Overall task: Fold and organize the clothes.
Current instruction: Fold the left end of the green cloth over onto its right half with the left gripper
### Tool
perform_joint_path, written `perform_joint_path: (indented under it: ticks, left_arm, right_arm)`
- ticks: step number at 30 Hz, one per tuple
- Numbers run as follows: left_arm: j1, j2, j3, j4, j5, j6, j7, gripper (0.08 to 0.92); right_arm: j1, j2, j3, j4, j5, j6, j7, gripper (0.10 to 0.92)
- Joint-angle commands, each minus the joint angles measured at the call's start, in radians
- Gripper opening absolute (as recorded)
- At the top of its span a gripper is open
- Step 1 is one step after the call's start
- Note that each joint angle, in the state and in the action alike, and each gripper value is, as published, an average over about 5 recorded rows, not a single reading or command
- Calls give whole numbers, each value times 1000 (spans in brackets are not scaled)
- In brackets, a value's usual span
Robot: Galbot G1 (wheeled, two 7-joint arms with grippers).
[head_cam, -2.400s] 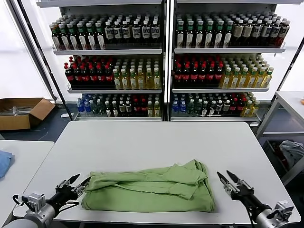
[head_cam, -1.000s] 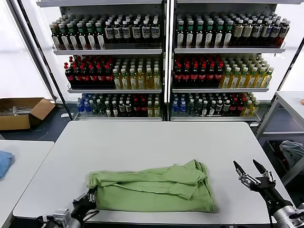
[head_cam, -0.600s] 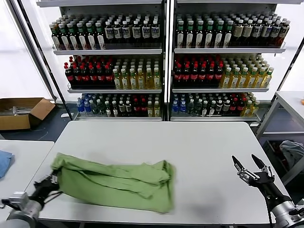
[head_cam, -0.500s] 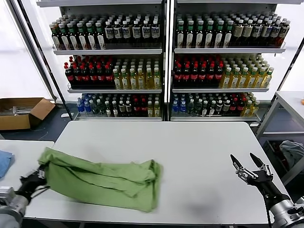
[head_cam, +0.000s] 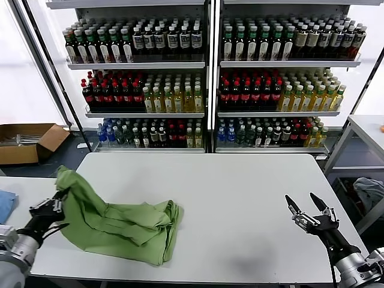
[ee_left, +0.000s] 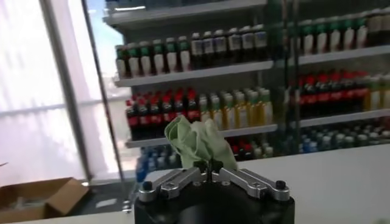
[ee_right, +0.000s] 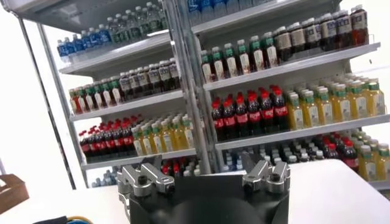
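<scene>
The light green shirt (head_cam: 123, 222) lies folded and bunched on the left part of the white table (head_cam: 240, 192). Its left end is lifted off the table. My left gripper (head_cam: 57, 204) is shut on that lifted end at the table's left edge. In the left wrist view the green shirt fabric (ee_left: 198, 143) stands pinched between the closed left gripper (ee_left: 209, 165). My right gripper (head_cam: 304, 207) is open and empty above the table's right front. Its spread fingers (ee_right: 143, 176) show in the right wrist view. No buttons or logo print show.
Shelves of bottles (head_cam: 207, 78) stand behind the table. A second table with a blue cloth (head_cam: 5, 204) is at the left. A cardboard box (head_cam: 27, 141) sits on the floor at the left. Pale fabric (head_cam: 369, 192) lies at the right.
My left gripper has dragged the shirt leftward across the table and raised its left end. The shirt has bunched up. My right gripper has drifted slightly left and stays open.
</scene>
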Motion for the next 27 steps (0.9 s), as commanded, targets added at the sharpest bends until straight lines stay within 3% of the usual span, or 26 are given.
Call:
perform_joint_path:
  ticks: [1, 6, 15, 21, 27]
  left_arm:
    - [-6, -105, 261, -143, 77, 14, -3, 91]
    - [-5, -191, 412, -104, 202, -1, 2, 91]
    - [-115, -314, 660, 86, 283, 18, -36, 118]
    - [-144, -321, 736, 103, 285, 29, -59, 280]
    - [-157, -291, 712, 20, 227, 38, -69, 453]
  right_arm:
    - [-1, 5, -11, 0, -13, 2, -1, 823]
    - [-5, 5, -18, 1, -20, 5, -10, 823]
    - [-11, 8, -36, 11, -37, 6, -12, 823]
    - [-7, 5, -37, 9, -38, 3, -13, 823]
    - [-5, 12, -60, 6, -51, 2, -23, 823]
